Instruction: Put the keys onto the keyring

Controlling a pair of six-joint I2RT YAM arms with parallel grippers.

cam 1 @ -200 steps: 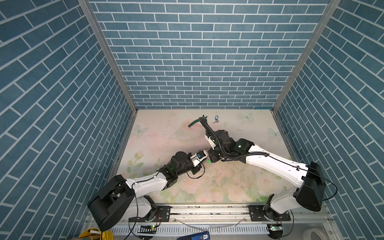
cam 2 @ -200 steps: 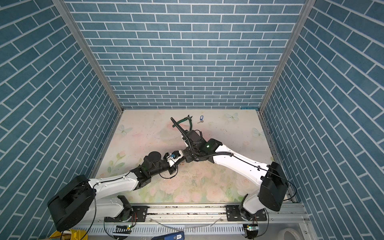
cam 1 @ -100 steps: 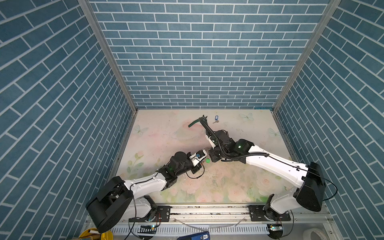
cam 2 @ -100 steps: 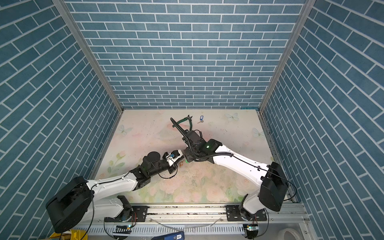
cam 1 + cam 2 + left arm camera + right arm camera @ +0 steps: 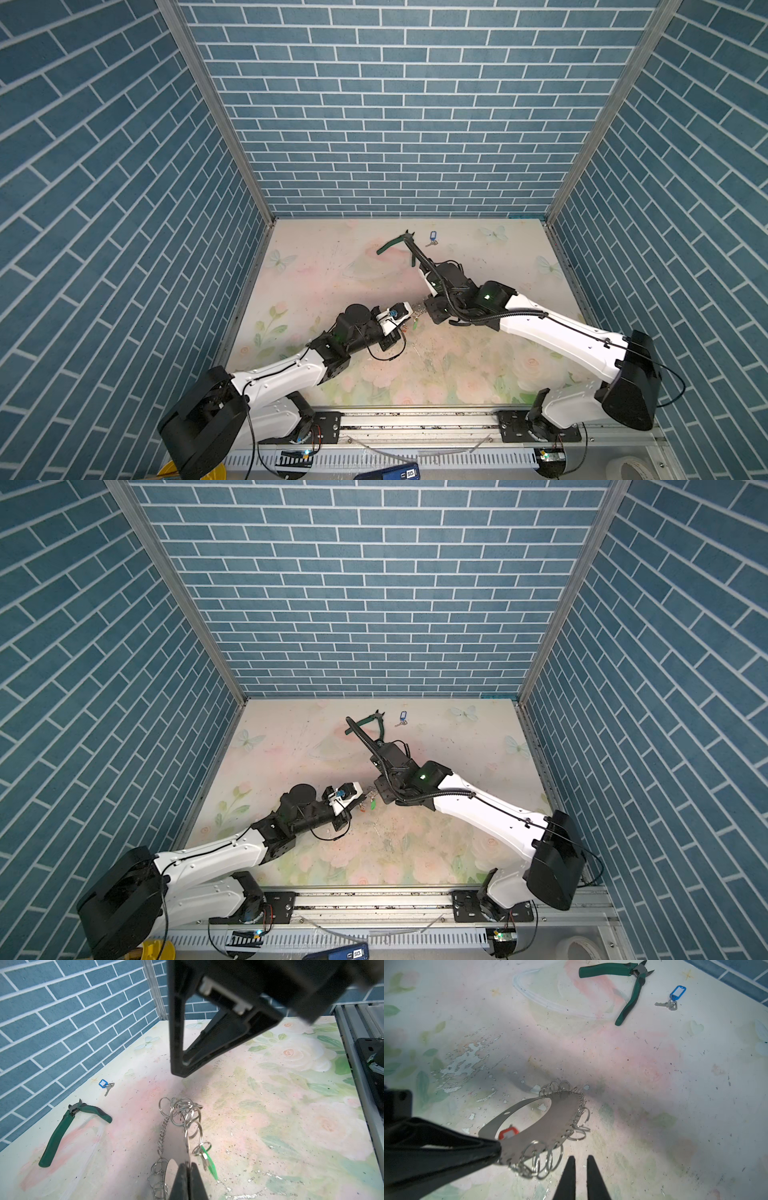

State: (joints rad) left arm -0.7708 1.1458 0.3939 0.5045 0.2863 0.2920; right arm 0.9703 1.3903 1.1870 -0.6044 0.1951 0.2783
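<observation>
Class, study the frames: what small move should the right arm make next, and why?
Probably swing the right gripper, its jaws slightly apart and empty, back to the keyring. The left gripper is shut on the keyring, and the blue-tagged key is not yet on it.

pliers (image 5: 604,969) green-handled, lying open | green-tagged key (image 5: 211,1166) | red tag (image 5: 508,1132) | floral tabletop (image 5: 332,266)

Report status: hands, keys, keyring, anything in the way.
Left hand shut on the keyring. Right hand slightly open, empty, beside the keyring. Keys loose on the table near the back wall. Pliers lie close beside them.
</observation>
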